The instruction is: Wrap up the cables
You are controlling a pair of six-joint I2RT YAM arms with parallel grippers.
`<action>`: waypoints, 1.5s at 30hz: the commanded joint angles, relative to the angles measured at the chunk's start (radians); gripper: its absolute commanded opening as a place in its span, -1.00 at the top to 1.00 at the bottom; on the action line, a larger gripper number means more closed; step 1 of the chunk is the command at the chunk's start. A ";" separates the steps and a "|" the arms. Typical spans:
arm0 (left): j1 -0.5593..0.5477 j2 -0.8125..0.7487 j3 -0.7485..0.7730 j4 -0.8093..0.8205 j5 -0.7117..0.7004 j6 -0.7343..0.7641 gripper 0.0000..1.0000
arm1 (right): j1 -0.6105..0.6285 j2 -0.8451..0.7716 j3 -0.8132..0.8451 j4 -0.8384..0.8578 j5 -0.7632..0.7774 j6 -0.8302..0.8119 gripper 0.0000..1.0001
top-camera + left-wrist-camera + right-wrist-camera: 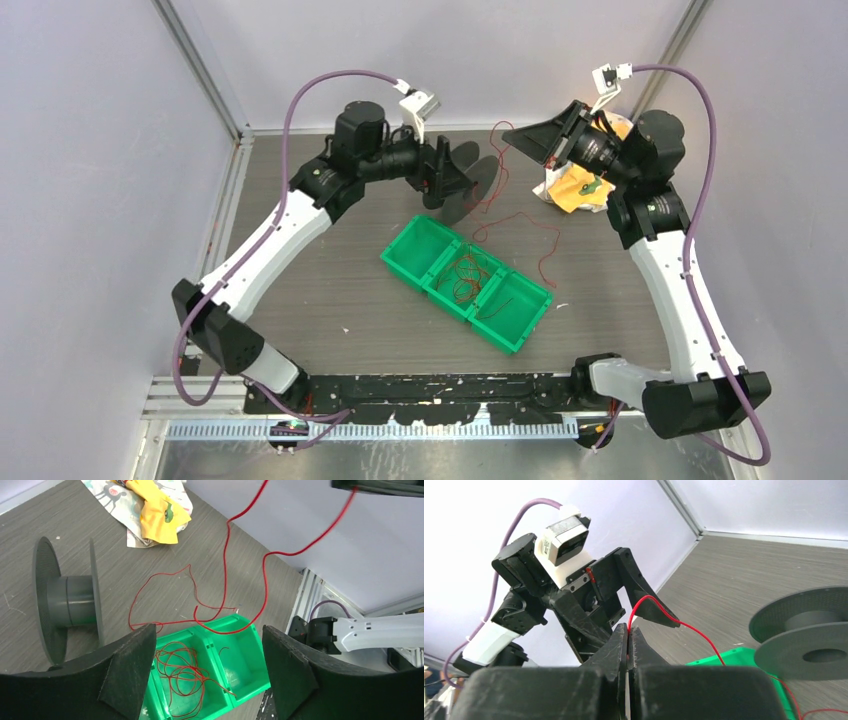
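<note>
Red cables (225, 560) coiled in green bin (520, 310), one strand clamped in right pincer (629, 627), left pincer (207, 630) spread apart

Table (330, 300): three-part bin (420, 283) at centre. Cables (470, 278): a tangle in the bin's middle part, loose loops on the table behind it, one strand up to my right gripper (629, 630). Spool (70, 600): behind the bin, beside my left gripper (207, 632). Cloth (578, 188): far right.
</note>
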 commanded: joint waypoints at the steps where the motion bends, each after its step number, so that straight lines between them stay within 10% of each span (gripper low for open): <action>1: 0.008 -0.067 -0.024 0.066 0.050 -0.031 -0.56 | -0.012 0.011 0.003 0.139 -0.044 0.109 0.99; 9: 0.016 0.001 -0.008 0.004 -0.090 -0.401 -0.46 | -0.015 -0.001 -0.002 0.071 0.086 0.075 0.99; 16: 0.016 -0.010 -0.303 0.531 -0.097 -1.002 -0.39 | -0.014 -0.007 -0.005 0.042 0.094 0.056 0.99; 31: -0.003 0.097 -0.312 0.690 -0.072 -1.138 0.10 | -0.014 -0.019 -0.017 0.019 0.101 0.043 0.99; 45: -0.010 0.059 -0.332 0.577 -0.105 -1.079 -0.15 | -0.015 -0.018 -0.025 0.013 0.109 0.036 0.99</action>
